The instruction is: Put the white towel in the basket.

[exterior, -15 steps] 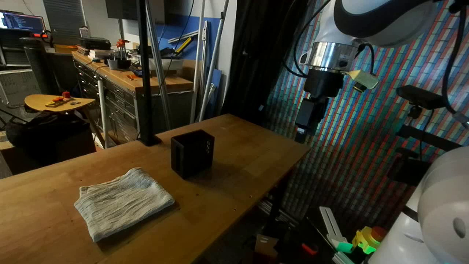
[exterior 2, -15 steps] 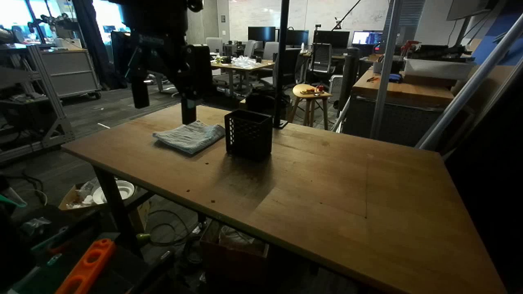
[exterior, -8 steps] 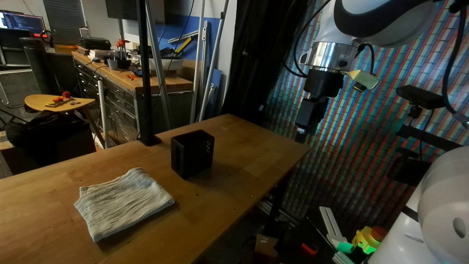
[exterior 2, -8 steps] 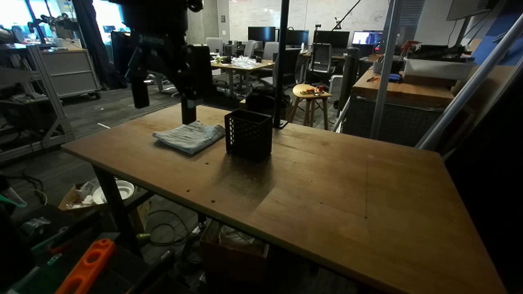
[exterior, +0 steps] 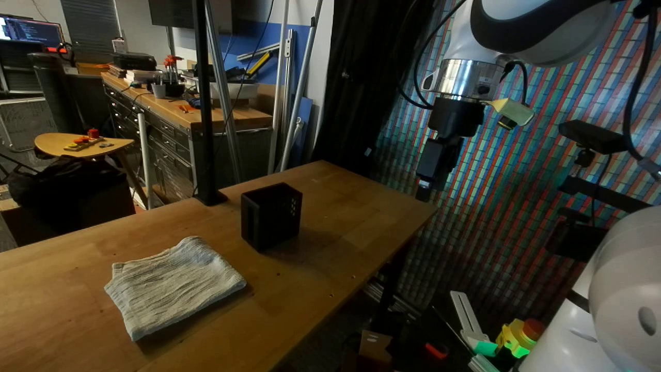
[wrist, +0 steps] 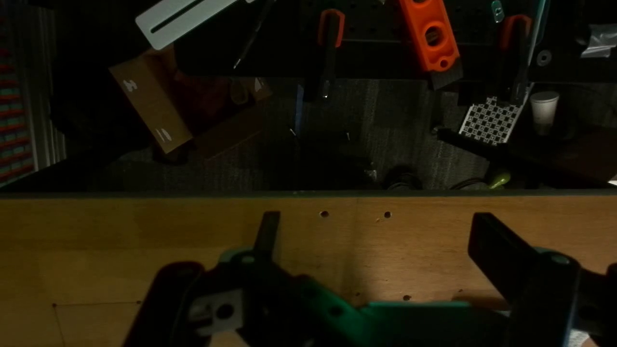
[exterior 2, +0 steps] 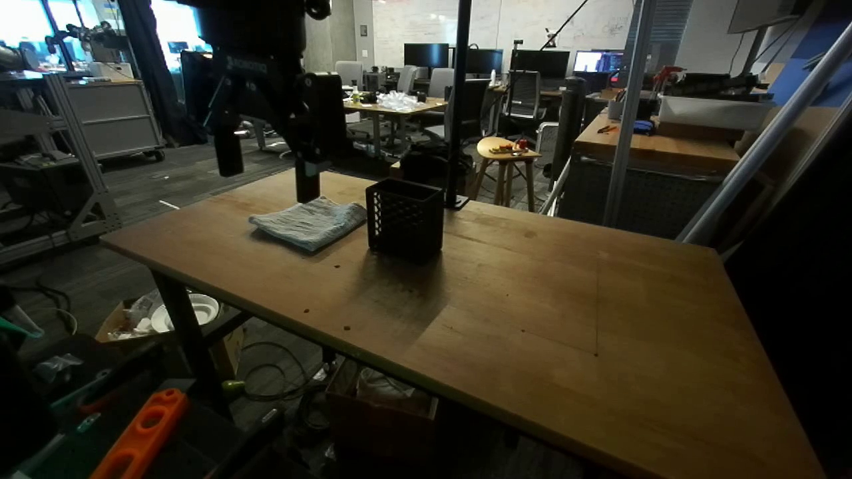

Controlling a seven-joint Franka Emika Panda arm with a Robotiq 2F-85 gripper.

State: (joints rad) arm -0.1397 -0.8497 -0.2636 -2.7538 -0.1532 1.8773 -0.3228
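Observation:
The white towel (exterior: 175, 284) lies folded flat on the wooden table; it also shows in an exterior view (exterior 2: 309, 225). A small pale patch of it shows at the lower right edge of the wrist view (wrist: 577, 338). The black basket (exterior: 276, 227) stands upright beside the towel, also seen in an exterior view (exterior 2: 406, 229). My gripper (exterior 2: 268, 186) is open and empty, high above the table. In the wrist view its fingers (wrist: 377, 219) are wide apart over the table's edge. The basket is not clearly visible in the wrist view.
The wooden table (exterior 2: 532, 299) has a black upright post (exterior: 204, 129) behind the basket. A dark tool surface with an orange tool (wrist: 431, 36) lies beyond the table's edge, with a floor gap between. Boxes (exterior 2: 383, 399) stand below the table.

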